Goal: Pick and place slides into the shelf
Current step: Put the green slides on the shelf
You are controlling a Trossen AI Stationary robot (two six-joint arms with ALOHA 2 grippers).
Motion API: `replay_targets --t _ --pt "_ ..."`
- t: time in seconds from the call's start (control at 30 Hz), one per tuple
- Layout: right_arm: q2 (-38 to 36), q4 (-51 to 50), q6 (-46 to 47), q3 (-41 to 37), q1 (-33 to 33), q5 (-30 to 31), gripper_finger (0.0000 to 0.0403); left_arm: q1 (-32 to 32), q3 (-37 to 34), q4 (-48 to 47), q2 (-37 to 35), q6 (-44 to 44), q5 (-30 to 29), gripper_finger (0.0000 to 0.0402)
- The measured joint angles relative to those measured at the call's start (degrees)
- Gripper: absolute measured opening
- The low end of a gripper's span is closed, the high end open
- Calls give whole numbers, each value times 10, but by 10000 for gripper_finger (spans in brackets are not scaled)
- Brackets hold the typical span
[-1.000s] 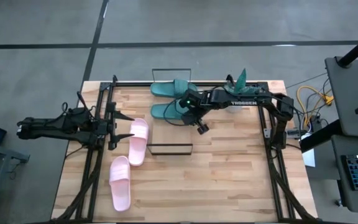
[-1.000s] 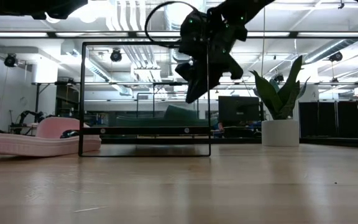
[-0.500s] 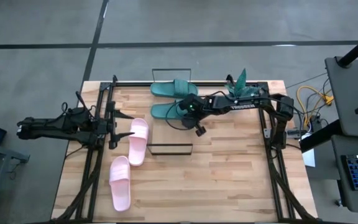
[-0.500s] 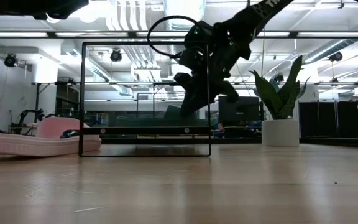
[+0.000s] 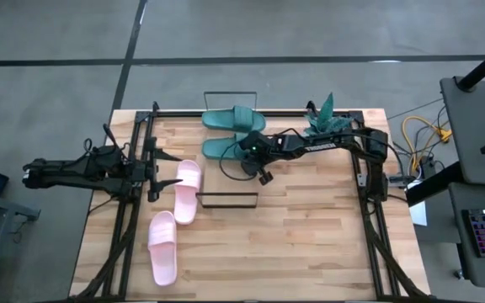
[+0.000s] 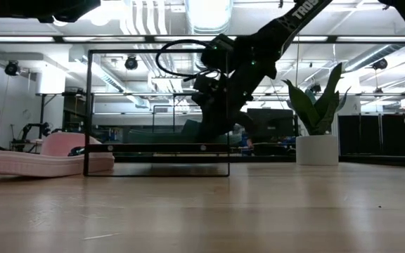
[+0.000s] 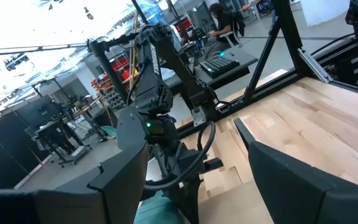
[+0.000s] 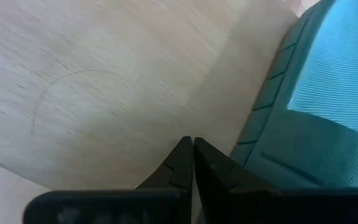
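Two teal slides lie sole-down on the shelf point(image 5: 263, 139), a low wood board with black wire rails: one point(image 5: 234, 120) at its far end, one point(image 5: 221, 148) nearer the middle. Two pink slides point(image 5: 187, 190) point(image 5: 162, 245) lie on the table to the shelf's left. My right gripper point(image 5: 247, 160) point(image 8: 192, 149) is shut and reaches down from the right beside the nearer teal slide point(image 8: 319, 93). In the low view it point(image 6: 213, 126) hangs low behind the near rail. My left gripper point(image 5: 171, 170) point(image 7: 191, 168) waits open at the table's left, near the upper pink slide. My right gripper's shut fingertips point(image 8: 185, 152) point slanting down from the table's right at the shelf board, close beside the nearer teal slide's sole edge point(image 8: 260, 124). I cannot tell whether they touch the board or the slide.
A teal potted plant point(image 5: 325, 118) stands at the table's far right, close behind the right arm. Black frame rails point(image 5: 133, 194) point(image 5: 367, 194) run along both table sides. Bare wood lies toward the near edge, right of the pink slides point(image 5: 293, 244).
My right gripper has come down and moved toward the table's left, ending low beside the nearer teal slide. The shelf, with the teal slides on it, has slid a little toward the table's left.
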Motion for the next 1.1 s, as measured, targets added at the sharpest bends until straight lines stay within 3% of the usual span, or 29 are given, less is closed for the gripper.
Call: replay_targets --t 0.43,0.57,1.0,1.1 --pt "0 -7 -2 23 -2 50 8 1 0 0 -1 0 0 263" --pt "-1 39 12 23 -2 74 8 1 0 0 0 0 0 263" --pt "-1 55 51 23 -2 73 9 0 -13 -1 3 -6 0 263" --pt "-2 51 65 25 -1 73 15 1 -14 -15 8 -31 -26 263"
